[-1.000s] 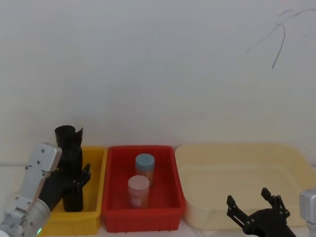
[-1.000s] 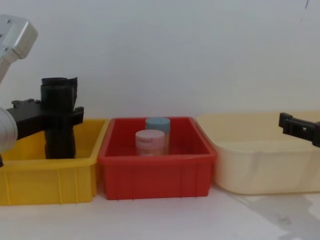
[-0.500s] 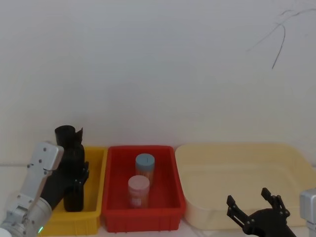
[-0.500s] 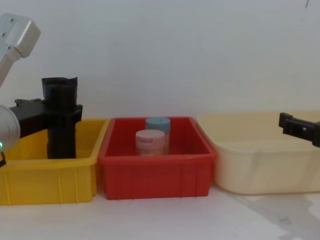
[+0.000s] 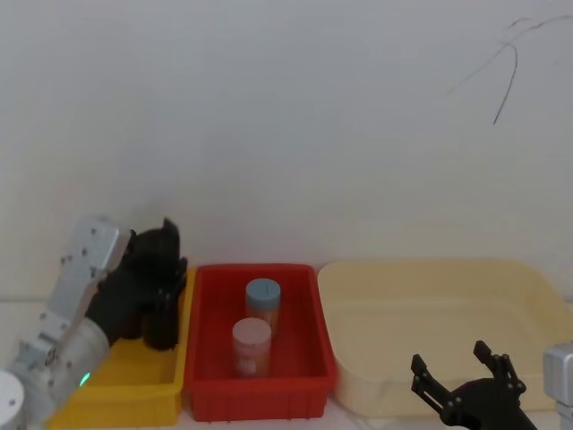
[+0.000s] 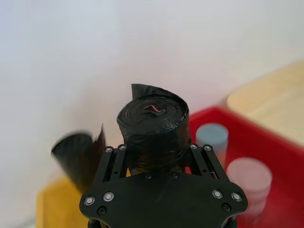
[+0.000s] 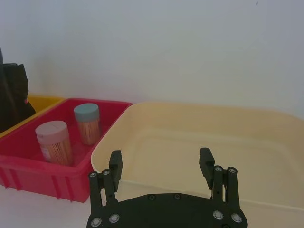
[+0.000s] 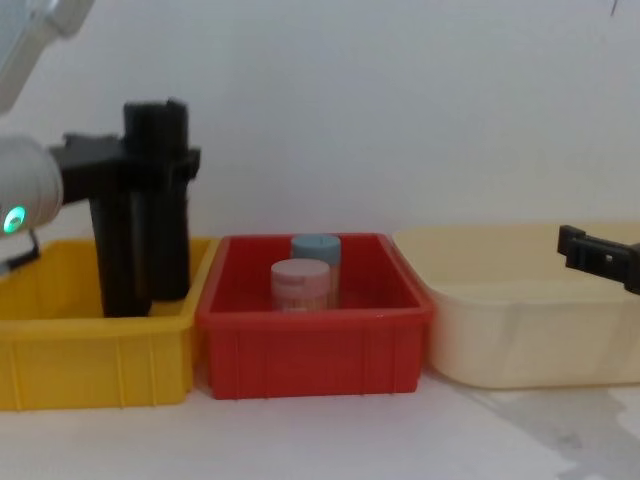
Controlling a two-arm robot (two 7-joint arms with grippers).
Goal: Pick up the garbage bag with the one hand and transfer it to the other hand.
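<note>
The garbage bag (image 6: 153,127) is a straight black roll of crinkly plastic, held upright between the fingers of my left gripper (image 6: 154,149), which is shut on it. In the chest view the garbage bag (image 8: 163,215) hangs in the right end of the yellow bin (image 8: 95,355), with the left gripper (image 8: 165,160) clamped on its upper part. The head view shows the same left gripper (image 5: 161,273) and the bag's lower end (image 5: 163,327). My right gripper (image 7: 160,156) stands open and holds nothing in front of the cream tub (image 7: 266,142); it also shows low on the right, right gripper (image 5: 458,369).
A second black roll with a flared top (image 8: 115,270) stands in the yellow bin just left of the held one. The red bin (image 8: 310,350) in the middle holds two lidded jars, one pink (image 8: 300,283) and one blue (image 8: 316,248). A white wall stands close behind.
My left gripper has lifted the garbage bag a little in the yellow bin and carried it slightly right, away from the flared roll. The right gripper has stayed still.
</note>
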